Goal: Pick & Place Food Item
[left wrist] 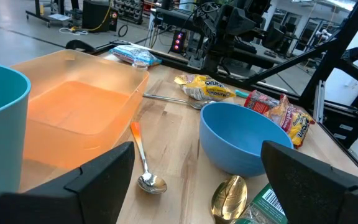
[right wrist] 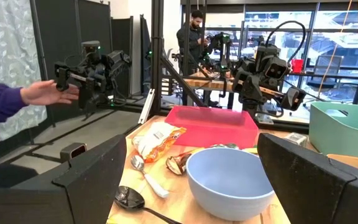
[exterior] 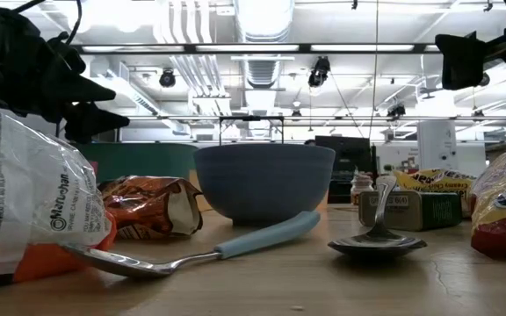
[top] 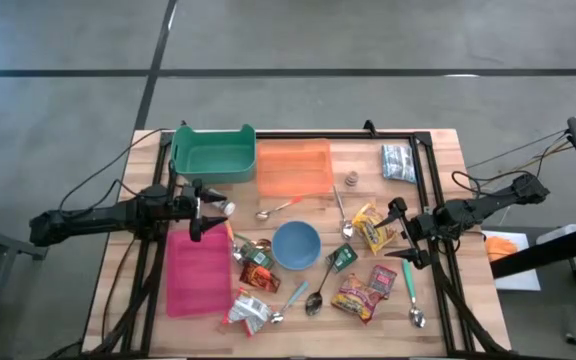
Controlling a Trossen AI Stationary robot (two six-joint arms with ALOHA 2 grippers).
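High view: table stock, both arms waiting with nothing held

High view stock, listed from the far edge of the wooden table (top: 438,160) forward. Far row: green bin (top: 212,152), orange tray (top: 294,167) just beside it, silver-blue packet (top: 398,162) near the far right corner. Left side: pink tray (top: 198,272), lying flat.

Centre: blue bowl (top: 296,245), upright. Orange-handled spoon (top: 278,209) lies between the bowl and the orange tray.

Food items, all resting on the table, none gripped:
- yellow snack bag (top: 371,228), right of the bowl
- red-and-yellow snack bag (top: 359,296), near front right
- green packet (top: 343,257), just beside the bowl
- brown wrapper (top: 259,270), at the bowl's front left
- white-and-orange bag (top: 248,311), at the front edge

Cutlery: blue-handled spoon (top: 290,301) in front of the bowl; green-handled spoon (top: 411,292) at the front right.

Left gripper (top: 206,213): above the gap between the green bin and pink tray, jaws spread wide, nothing between them. Its wrist view looks over the orange tray, spoon and bowl.

Right gripper (top: 400,232): just beside the yellow snack bag, jaws spread wide, nothing between them.

Right wrist view, beyond the table: a person's hand (right wrist: 47,93) in a purple sleeve; a second person (right wrist: 194,36) standing farther back.
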